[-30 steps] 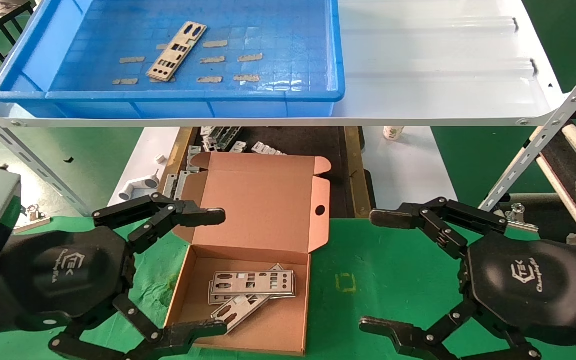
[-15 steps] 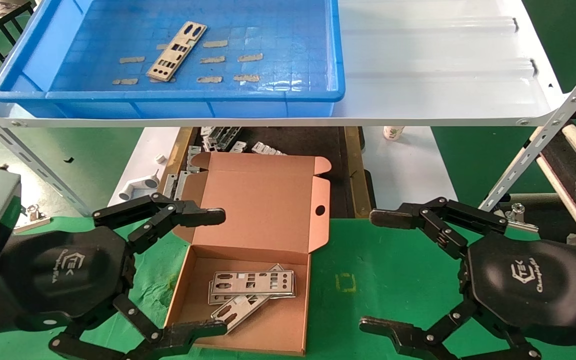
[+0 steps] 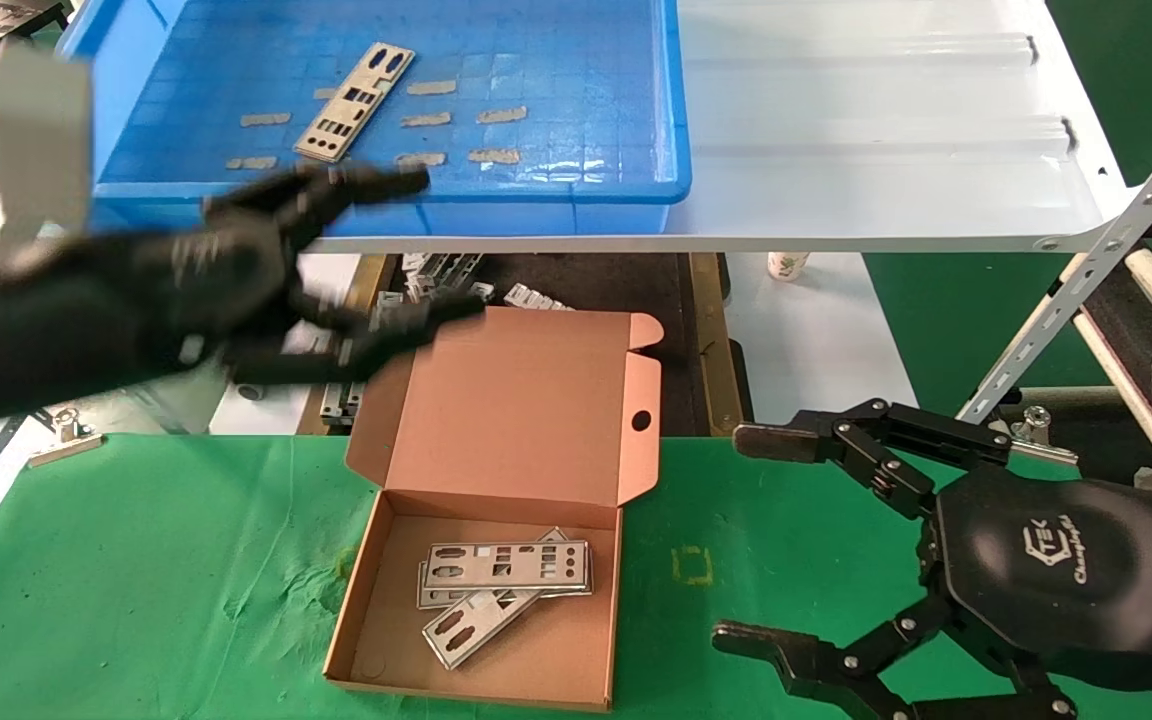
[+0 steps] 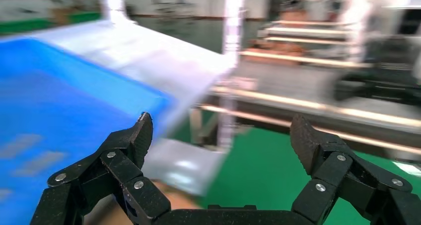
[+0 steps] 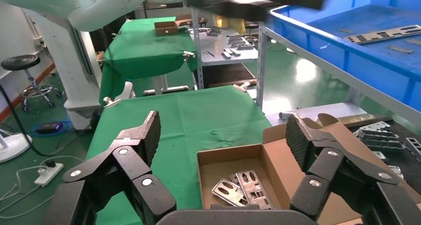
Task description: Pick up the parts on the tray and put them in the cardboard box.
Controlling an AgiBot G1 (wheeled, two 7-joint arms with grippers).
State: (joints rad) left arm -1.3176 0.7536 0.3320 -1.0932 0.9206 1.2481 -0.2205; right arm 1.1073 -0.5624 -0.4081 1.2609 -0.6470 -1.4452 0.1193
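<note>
A bright-blue tray (image 3: 636,120) sits on a white metal shelf (image 3: 886,150) above a green-covered counter (image 3: 136,580). One silver punched part (image 3: 354,88) lies flat on the tray floor among tan tape strips (image 3: 499,114). Below, on the counter, an open cardboard box (image 3: 536,660) holds what look like three more parts (image 3: 506,565), stacked crosswise; the exact count is hard to tell.

The left gripper (image 3: 406,245) is blurred, raised at the tray's front rim, jaws wide apart and empty, near the remaining part but not touching it. The right gripper (image 3: 751,535) hangs low over the counter to the right of the box, also spread open and empty.

The part appears thin, stiff and light, probably slick, with sharp stamped edges. Lying flat, it gives little to pinch from above. A likely hold is across its narrow width near the middle, fingers pressing the long edges, so it lifts level without swinging.
</note>
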